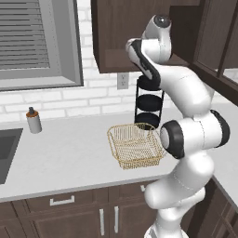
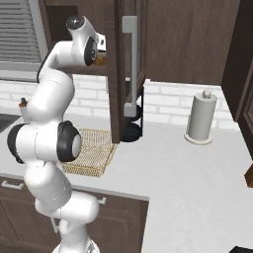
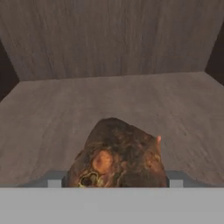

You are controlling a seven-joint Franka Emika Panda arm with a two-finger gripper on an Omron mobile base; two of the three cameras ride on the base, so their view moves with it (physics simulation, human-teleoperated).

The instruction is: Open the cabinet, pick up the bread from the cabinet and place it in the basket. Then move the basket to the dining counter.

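Bread (image 3: 117, 155) sits right at the gripper, a lumpy golden-brown piece with darker patches, low and central in the hand view. It lies on the grey-brown wooden floor of the cabinet (image 3: 113, 100), with the cabinet's back wall rising behind it and darker side walls at both edges. A pale grey finger (image 3: 54, 180) shows at either side of the bread's base, flanking it closely, so the gripper (image 3: 116, 181) appears closed around the bread; real contact at the pads is hidden behind the lump.

From the right base view, the white arm reaches up and into the open cabinet, and a small golden-brown bit of the bread (image 2: 101, 60) shows at the hand, just inside the cabinet opening. The cabinet door (image 2: 129, 64) stands swung out toward the camera, edge-on, with its long silver bar handle (image 2: 133, 69) running down it.

Below, on the pale worktop (image 1: 65, 153), the yellow wire basket (image 1: 135, 145) sits upright near the front edge. Just behind it stands a black three-tier round rack (image 1: 148, 104) against the white brick wall. Farther left are a small bottle (image 1: 33, 120) and the corner of a sink (image 1: 8, 151). To the right, a paper towel roll (image 2: 200, 118) stands on the worktop.
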